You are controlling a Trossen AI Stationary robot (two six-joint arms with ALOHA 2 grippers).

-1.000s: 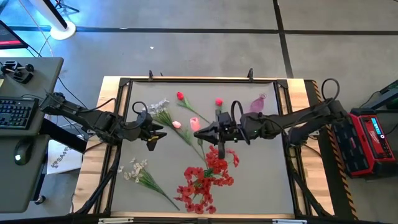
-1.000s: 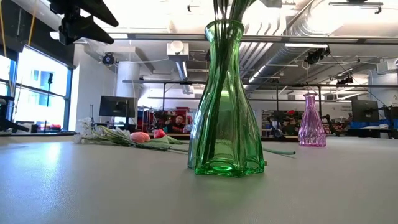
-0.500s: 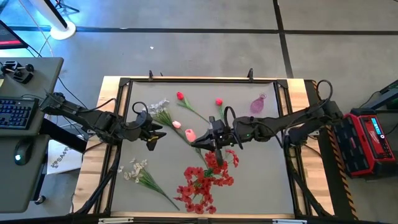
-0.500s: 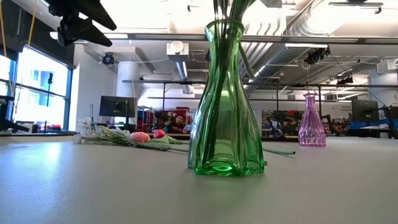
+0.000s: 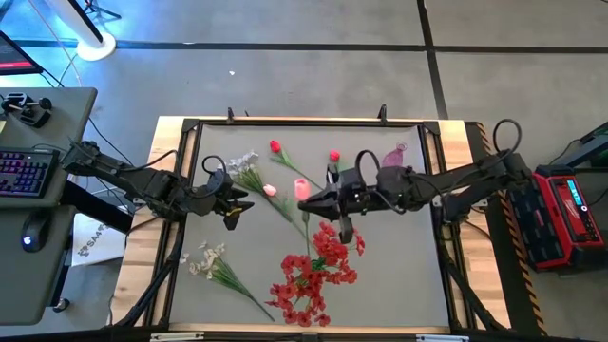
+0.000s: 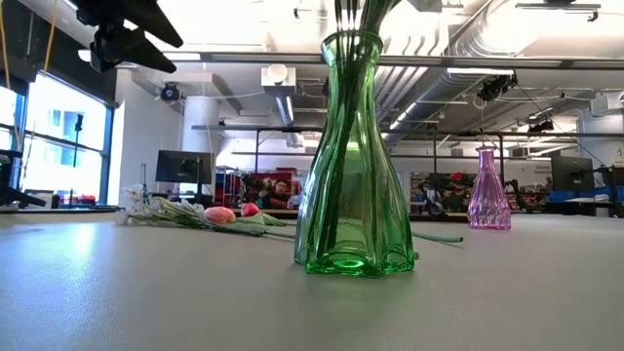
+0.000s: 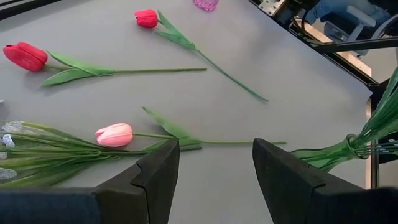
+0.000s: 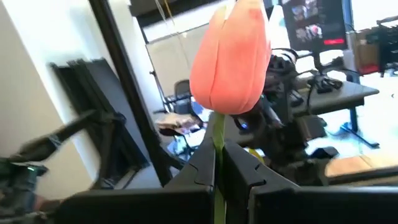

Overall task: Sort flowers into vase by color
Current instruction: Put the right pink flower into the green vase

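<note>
R gripper (image 8: 217, 165) is clamped on the thin green stem of a pale pink tulip bud (image 8: 231, 57), held aloft near table centre, just beside the tall green ribbed glass vase (image 6: 353, 156) w/ red blossom clusters (image 5: 313, 271). L gripper (image 7: 214, 168) hovers w/ fingers apart over the table's left half, nothing between them. Lying on the grey mat: another pink bud (image 7: 114, 134), two red buds (image 7: 25, 56), white sprays (image 5: 211, 261). Small pink glass vase (image 6: 488, 190) stands at the far right.

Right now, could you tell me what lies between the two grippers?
In the high view, a pink tulip lies on the table between the left gripper and the right gripper.
</note>
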